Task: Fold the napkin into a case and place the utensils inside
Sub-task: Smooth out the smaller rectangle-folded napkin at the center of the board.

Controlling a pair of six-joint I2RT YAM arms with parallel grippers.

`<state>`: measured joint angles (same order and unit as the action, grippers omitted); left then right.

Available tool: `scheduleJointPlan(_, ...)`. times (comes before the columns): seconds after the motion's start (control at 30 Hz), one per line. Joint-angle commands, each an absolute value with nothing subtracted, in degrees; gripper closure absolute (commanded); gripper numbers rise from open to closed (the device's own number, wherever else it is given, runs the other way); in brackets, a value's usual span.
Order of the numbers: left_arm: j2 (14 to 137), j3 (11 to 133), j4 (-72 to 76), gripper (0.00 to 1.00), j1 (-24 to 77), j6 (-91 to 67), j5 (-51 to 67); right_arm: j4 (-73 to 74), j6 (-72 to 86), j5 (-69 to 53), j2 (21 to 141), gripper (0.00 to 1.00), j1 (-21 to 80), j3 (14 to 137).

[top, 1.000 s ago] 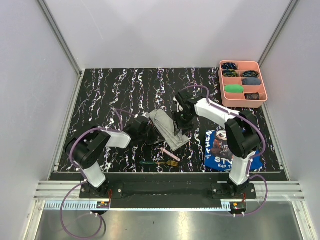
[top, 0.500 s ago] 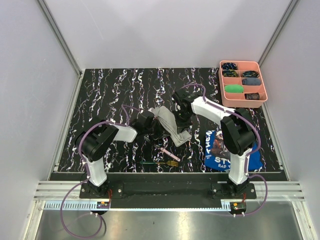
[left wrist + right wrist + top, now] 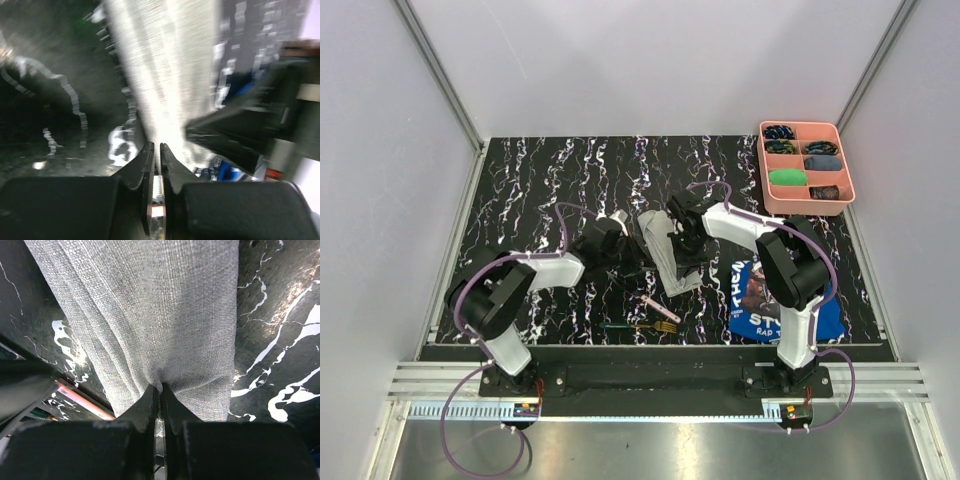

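The light grey napkin [image 3: 658,228] lies folded into a narrow strip running front to back at the table's middle. My right gripper [image 3: 684,250] comes at it from the right; in the right wrist view it [image 3: 160,386] is shut on a puckered fold of the napkin [image 3: 150,305]. My left gripper [image 3: 636,260] meets the strip's left edge. In the blurred left wrist view its jaws [image 3: 156,146] stand almost together with the napkin [image 3: 165,75] running into the slit. The pink-handled knife [image 3: 660,307] and the green-handled fork [image 3: 640,326] lie just in front.
A pink compartment tray [image 3: 761,165] with small items stands at the back right. A blue printed cloth [image 3: 755,300] lies at the front right, beside the right arm. The knife's pink handle [image 3: 82,400] shows close beside the napkin's near end.
My right gripper has closed on the napkin. The left gripper has lifted a little at the strip's edge, and the cloth has drawn into a narrower strip.
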<state>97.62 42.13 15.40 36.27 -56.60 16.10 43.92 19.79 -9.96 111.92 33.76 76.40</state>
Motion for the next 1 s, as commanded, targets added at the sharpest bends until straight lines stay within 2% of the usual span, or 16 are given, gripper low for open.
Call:
scheduleJointPlan(0.0, 94.48, 46.05, 16.61, 0.88, 34.72, -54.58, 18.10, 42.10, 19.69, -7.56, 111.97, 0.93, 33.93, 76.55)
scheduleJointPlan(0.3, 111.52, 58.61, 24.52, 0.93, 33.22, -57.83, 24.61, 41.84, 19.34, -7.29, 111.89, 0.93, 33.93, 76.90)
scheduleJointPlan(0.43, 115.57, 60.73, 18.06, 0.98, 32.87, -55.91, 22.43, 42.97, 18.90, -6.34, 111.45, 0.90, 34.01, 77.34)
scheduleJointPlan(0.5, 115.75, 59.95, 15.83, 1.00, 32.35, -55.55, 21.36, 44.38, 18.72, -5.02, 110.31, 0.84, 34.01, 78.31)
scheduleJointPlan(0.6, 114.70, 55.92, 18.36, 1.00, 31.20, -56.95, 21.27, 47.28, 18.46, -1.76, 107.94, 0.70, 34.10, 79.54)
scheduleJointPlan(0.63, 114.00, 55.20, 19.15, 1.00, 31.20, -56.95, 21.10, 48.42, 18.63, -0.37, 107.15, 0.60, 34.01, 79.80)
scheduleJointPlan(0.77, 112.85, 52.65, 21.88, 1.00, 31.11, -58.53, 21.71, 49.31, 17.58, 1.23, 103.63, 0.47, 35.15, 81.47)
scheduleJointPlan(0.97, 110.74, 46.77, 28.47, 1.00, 30.67, -63.19, 20.22, 44.40, 9.41, -3.25, 102.75, 0.34, 38.14, 82.98)
